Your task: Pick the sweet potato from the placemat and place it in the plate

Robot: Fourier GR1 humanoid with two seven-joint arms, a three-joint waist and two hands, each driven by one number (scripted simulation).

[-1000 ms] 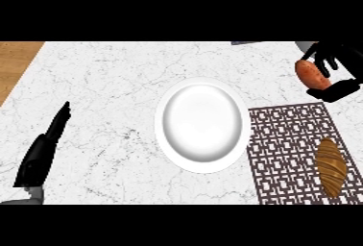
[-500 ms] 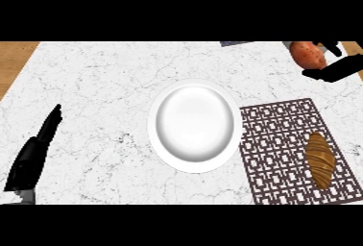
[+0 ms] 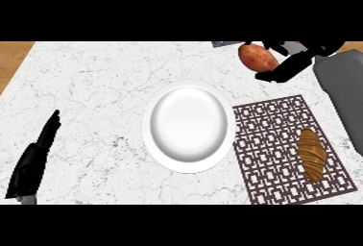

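The sweet potato (image 3: pixel 257 57) is at the upper right of the head view, held by the right hand (image 3: pixel 291 64). The black fingers of this hand are curled round the right side of the sweet potato, so its left and upper part shows and the rest is hidden. It is not on the placemat (image 3: pixel 284 120) and not on the plate (image 3: pixel 188 163); it shows above and to the right of the plate, past the far edge of the placemat. Whether it is lifted off the table (image 3: pixel 99 86) or rests on it, I cannot tell.

The left hand (image 3: pixel 37 158) shows near the left edge of the view, low, with its fingers straight and pointing up, holding nothing.

By count there is one sweet potato, one white plate, one brown patterned placemat and one croissant (image 3: pixel 312 153). The plate lies in the middle of the table, with nothing in it, and its right rim is just beside the left edge of the placemat. The croissant lies on the right part of the placemat, lengthwise, well apart from the right hand.
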